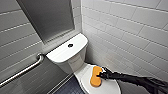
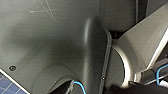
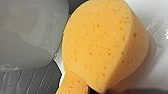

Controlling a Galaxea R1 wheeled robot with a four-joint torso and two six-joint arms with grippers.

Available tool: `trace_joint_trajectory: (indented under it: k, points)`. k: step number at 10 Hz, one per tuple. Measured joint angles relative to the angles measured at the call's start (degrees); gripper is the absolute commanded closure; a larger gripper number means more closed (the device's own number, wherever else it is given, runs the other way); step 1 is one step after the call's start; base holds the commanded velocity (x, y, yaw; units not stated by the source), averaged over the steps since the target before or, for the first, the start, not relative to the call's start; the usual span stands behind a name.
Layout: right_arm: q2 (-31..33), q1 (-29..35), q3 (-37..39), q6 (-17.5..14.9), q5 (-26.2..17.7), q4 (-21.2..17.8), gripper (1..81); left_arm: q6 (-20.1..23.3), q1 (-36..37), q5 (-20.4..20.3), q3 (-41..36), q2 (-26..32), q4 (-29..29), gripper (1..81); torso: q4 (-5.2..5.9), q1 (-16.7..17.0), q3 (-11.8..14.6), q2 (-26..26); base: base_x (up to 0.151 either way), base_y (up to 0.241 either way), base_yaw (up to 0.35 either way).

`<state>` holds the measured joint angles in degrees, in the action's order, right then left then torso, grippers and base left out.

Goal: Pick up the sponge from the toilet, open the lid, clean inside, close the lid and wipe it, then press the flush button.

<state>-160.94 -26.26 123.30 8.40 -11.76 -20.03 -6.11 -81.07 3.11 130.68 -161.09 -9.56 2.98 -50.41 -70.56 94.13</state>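
The white toilet [image 1: 65,53] stands in the corner with its lid [image 1: 108,87] down. On the lid lies the orange sponge [image 1: 95,75], lengthwise. My right gripper [image 1: 100,75] comes in from the right and is shut on the sponge at its narrow middle. Up close in the right wrist view, the porous sponge [image 3: 100,45] rests against the glossy white lid [image 3: 156,72]. The dark round flush button [image 1: 70,45] sits in the middle of the tank top. My left gripper is open.
A metal grab bar [image 1: 23,70] runs along the tiled wall on the left. A white tiled wall [image 1: 130,32] stands close on the toilet's right. Dark tiled floor [image 1: 68,87] lies left of the bowl. A grey panel [image 1: 47,17] hangs above the tank.
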Motion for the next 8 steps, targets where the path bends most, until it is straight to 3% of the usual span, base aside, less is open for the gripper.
trace_joint_trajectory:
  k: [4, 8]
  points:
    - [-2.93, -2.34, 6.22, -0.22, 3.50, 0.18, 81.1, -0.12, -0.68, 0.02, 0.11, 0.76, 0.02, 1.0, 0.00, 0.00, 0.00, 0.00, 0.000, 0.000, 0.000]
    - [1.13, -4.56, 1.97, -0.20, 7.33, 0.16, 81.1, -0.11, -0.68, 0.02, 0.00, 0.23, 0.02, 1.0, 0.00, 0.00, 0.00, 0.00, 0.000, 0.000, 0.000]
